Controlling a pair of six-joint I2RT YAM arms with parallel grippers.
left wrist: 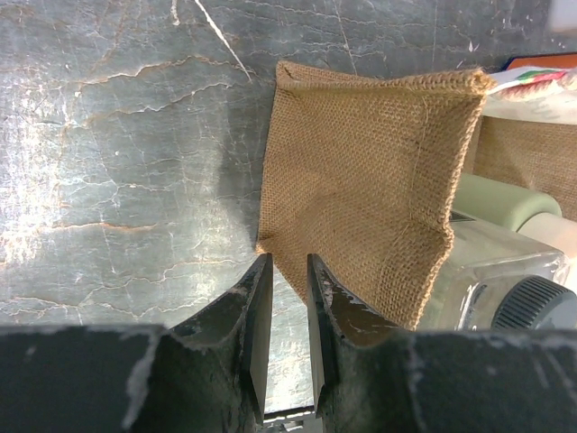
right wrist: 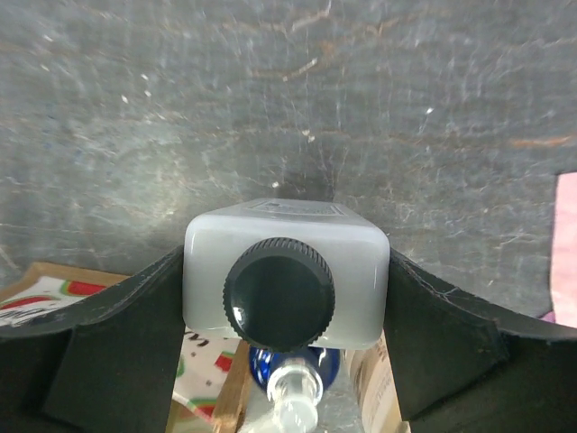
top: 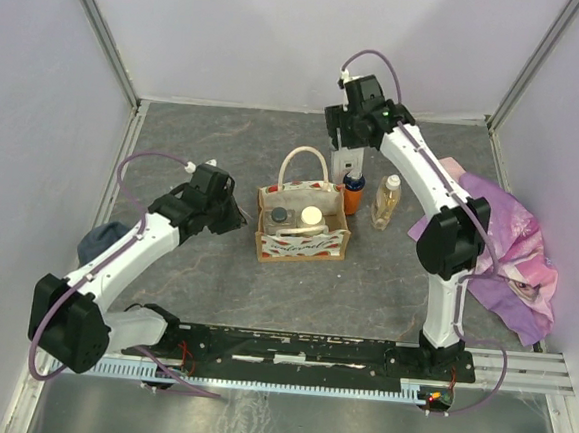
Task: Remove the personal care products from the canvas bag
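The canvas bag stands mid-table; it also shows in the left wrist view. Inside it are a dark-capped jar and a cream-capped jar. My right gripper is behind the bag, shut on a white square bottle with a dark cap, held above the table. Below it stand a blue-and-orange spray bottle and the tan bottle with white cap. My left gripper is at the bag's left side, its jaws a narrow gap apart and empty.
A pink-purple cloth lies at the right beside the right arm. A dark grey cloth lies at the left under the left arm. White walls enclose the table on three sides.
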